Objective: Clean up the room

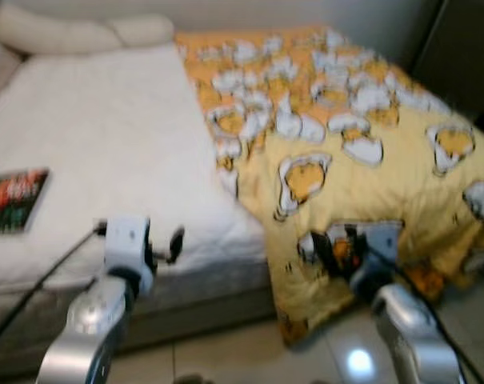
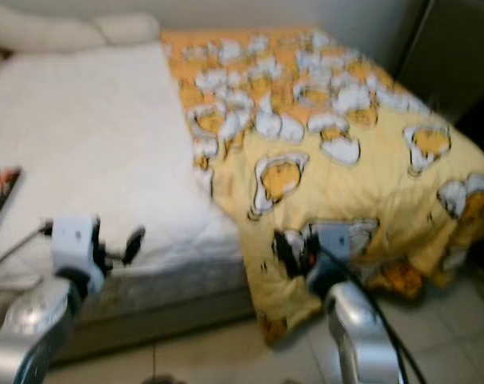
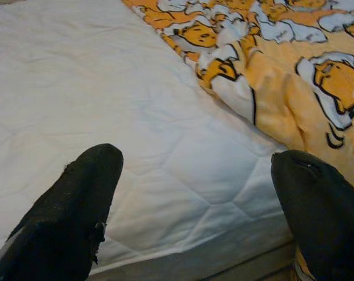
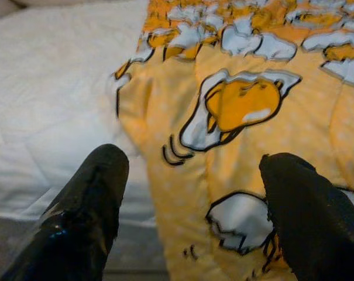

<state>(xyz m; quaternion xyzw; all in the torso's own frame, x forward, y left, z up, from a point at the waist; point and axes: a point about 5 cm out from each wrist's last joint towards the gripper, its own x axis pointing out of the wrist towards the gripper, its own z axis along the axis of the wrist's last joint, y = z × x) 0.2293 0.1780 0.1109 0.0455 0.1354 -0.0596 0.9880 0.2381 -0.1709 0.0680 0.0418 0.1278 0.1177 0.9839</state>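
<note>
Blurring softens both head views, so the print on the yellow blanket (image 1: 362, 152) reads only as white and orange cartoon shapes outlined in black, and the cover of the book (image 1: 14, 200) is a smear of red and dark colour. The blanket's right side runs out of the picture, and its lower hem drops over the bed's foot toward the tiled floor (image 1: 250, 352), hiding the mattress edge there.

The blanket lies with its long axis running from the foot of the bed up toward the pillows (image 1: 74, 32), covering the half of the bed ahead of the right pincer (image 4: 188, 193). Its inner edge is rumpled and folded back along the bare white mattress (image 3: 106, 105).

Both pincers hover at the foot of the bed. The left pincer (image 3: 194, 199) is spread wide over the white mattress, the blanket's edge just beyond its right finger. The right pincer is also spread, its fingers framing the blanket fold. The book lies well off to the left pincer's left.
</note>
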